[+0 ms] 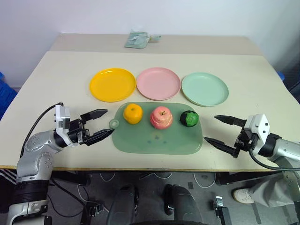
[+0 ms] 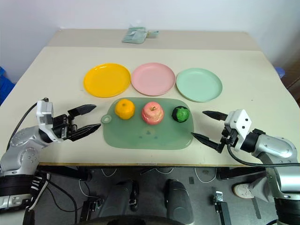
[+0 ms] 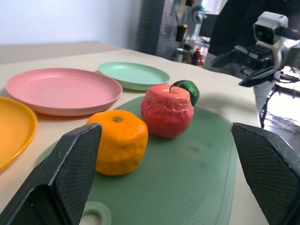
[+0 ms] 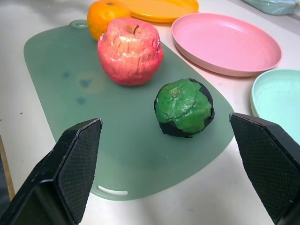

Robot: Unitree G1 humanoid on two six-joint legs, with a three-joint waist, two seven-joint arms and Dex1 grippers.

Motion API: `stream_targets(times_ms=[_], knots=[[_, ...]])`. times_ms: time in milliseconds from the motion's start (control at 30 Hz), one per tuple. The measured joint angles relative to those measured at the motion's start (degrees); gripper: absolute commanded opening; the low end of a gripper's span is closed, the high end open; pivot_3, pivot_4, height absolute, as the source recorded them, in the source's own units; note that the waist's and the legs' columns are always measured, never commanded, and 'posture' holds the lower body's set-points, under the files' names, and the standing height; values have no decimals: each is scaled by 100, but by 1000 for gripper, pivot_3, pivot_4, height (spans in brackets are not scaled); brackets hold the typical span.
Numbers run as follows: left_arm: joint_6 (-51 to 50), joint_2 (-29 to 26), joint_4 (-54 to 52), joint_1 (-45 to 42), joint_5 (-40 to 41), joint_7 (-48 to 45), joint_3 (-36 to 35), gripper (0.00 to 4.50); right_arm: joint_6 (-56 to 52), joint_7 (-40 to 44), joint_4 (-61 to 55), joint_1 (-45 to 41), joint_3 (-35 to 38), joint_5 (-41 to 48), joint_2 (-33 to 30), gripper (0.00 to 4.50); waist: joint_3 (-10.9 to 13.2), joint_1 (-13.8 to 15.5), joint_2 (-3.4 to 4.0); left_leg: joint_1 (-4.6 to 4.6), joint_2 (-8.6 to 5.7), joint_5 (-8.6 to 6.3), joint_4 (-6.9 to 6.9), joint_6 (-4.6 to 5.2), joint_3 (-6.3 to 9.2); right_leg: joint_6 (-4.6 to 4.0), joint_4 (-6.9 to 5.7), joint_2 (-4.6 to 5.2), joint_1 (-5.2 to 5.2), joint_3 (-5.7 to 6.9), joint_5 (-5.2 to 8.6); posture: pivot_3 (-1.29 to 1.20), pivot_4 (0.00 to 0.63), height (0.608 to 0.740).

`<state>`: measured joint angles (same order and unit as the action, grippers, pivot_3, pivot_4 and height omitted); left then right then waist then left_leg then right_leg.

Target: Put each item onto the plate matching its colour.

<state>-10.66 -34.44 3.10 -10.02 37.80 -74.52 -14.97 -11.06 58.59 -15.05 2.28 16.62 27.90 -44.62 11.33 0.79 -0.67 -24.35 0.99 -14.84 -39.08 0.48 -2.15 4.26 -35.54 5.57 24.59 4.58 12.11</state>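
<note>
1. All three fruits sit in a row on the green mat (image 1: 159, 140): the orange (image 1: 132, 113) on the robot's left, the apple (image 1: 161, 117) in the middle, the green ball (image 1: 189, 118) on the right. Nothing is sorted yet.
2. Beyond the mat wait the yellow plate (image 1: 112, 84), the pink plate (image 1: 158, 83) and the mint plate (image 1: 205, 88), each lined up roughly behind its matching fruit, all three bare.
3. The left gripper (image 1: 99, 123) hovers just beside the mat's left edge, fingers spread wide, holding nothing; the orange is its nearest fruit.
4. The right gripper (image 1: 220, 130) hangs off the mat's right end, fingers equally wide apart and empty, pointing towards the green ball.
5. So the step in hand looks like the opening approach. Next, either arm probably needs to push inward, bracket its nearest fruit, close, then lift and carry it across the mat's far edge to the plate behind.
</note>
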Motion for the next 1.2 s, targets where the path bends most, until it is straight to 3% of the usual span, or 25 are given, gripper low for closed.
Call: stream_targets(times_ms=[267,733,900,1200], knots=[[2,-1,-79,33,35,18,-1,4500,-28,-32,-13,-98,-65,-8,21,4449,0,6,0,-2,-1,0,0,0,0,0,1,0,0,0,0,0,150,740],[44,-172,855,-659,42,-367,-187,4500,-581,-526,-895,-278,-408,365,373,4449,0,9,-1,-2,-1,0,-1,0,1,1,0,-1,1,0,0,0,150,740],[394,92,1178,-1186,-131,-256,-134,4500,-746,-696,-1115,-537,-502,623,511,4449,-1,21,-2,-3,-3,0,-3,0,2,2,2,0,-4,1,-1,0,150,740],[874,458,2378,-1984,-1068,-70,660,4500,-932,-997,-1524,-570,-552,841,578,4449,-1,0,-3,-2,-4,0,-3,1,-1,17,-1,-3,-3,1,-9,0,150,740]])
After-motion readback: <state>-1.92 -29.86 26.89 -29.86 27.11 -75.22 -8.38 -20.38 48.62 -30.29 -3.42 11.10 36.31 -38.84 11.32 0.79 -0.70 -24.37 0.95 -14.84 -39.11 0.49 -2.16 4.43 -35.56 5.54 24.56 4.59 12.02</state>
